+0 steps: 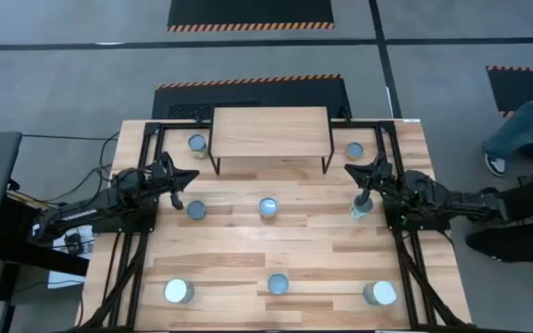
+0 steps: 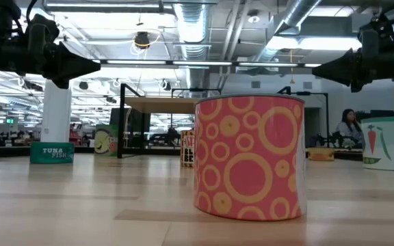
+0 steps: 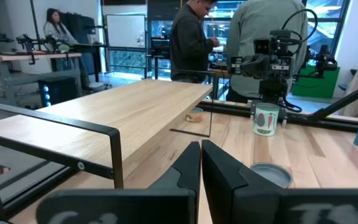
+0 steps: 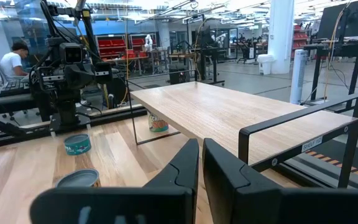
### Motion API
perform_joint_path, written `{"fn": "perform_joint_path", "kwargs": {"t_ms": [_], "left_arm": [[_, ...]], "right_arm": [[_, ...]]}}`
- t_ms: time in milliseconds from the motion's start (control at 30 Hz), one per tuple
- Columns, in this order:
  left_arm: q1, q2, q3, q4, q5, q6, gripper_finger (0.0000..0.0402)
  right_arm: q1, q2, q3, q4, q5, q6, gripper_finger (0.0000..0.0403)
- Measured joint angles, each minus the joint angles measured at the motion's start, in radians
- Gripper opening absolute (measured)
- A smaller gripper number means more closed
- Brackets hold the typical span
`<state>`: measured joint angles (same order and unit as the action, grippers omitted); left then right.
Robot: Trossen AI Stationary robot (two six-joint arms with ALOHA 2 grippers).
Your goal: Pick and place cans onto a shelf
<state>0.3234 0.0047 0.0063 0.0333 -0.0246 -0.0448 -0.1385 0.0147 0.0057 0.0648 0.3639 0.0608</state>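
Note:
The shelf (image 1: 269, 129), a light-wood board on thin black legs, stands at the table's far middle. Several cans stand upright on the tabletop. Two flank the shelf (image 1: 197, 142) (image 1: 354, 150). Three stand in a middle row: a teal one (image 1: 196, 210), a central one (image 1: 267, 207) and a carrot-label can (image 1: 360, 209). Three more stand along the near edge. My left gripper (image 1: 192, 176) hovers left of the shelf, shut and empty, pointing right (image 3: 200, 149). My right gripper (image 1: 348, 169) hovers opposite it, slightly open and empty, pointing left (image 4: 201, 149), above the carrot-label can (image 3: 266, 118).
A pink can with yellow circles (image 2: 248, 157) stands close to the near edge. Black frame rails (image 1: 155, 139) run along both table sides. People stand or sit beyond the table (image 3: 194, 37). Bare tabletop (image 1: 313, 245) lies between the middle and near rows.

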Motion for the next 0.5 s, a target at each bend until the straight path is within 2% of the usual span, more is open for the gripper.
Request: {"fn": "perform_joint_path", "kwargs": {"t_ms": [500], "left_arm": [[0.0, 0.0, 0.0, 0.001, 0.016, -0.003, 0.0004]], "right_arm": [[0.0, 0.0, 0.0, 0.0, 0.0, 0.0, 0.0049]]}}
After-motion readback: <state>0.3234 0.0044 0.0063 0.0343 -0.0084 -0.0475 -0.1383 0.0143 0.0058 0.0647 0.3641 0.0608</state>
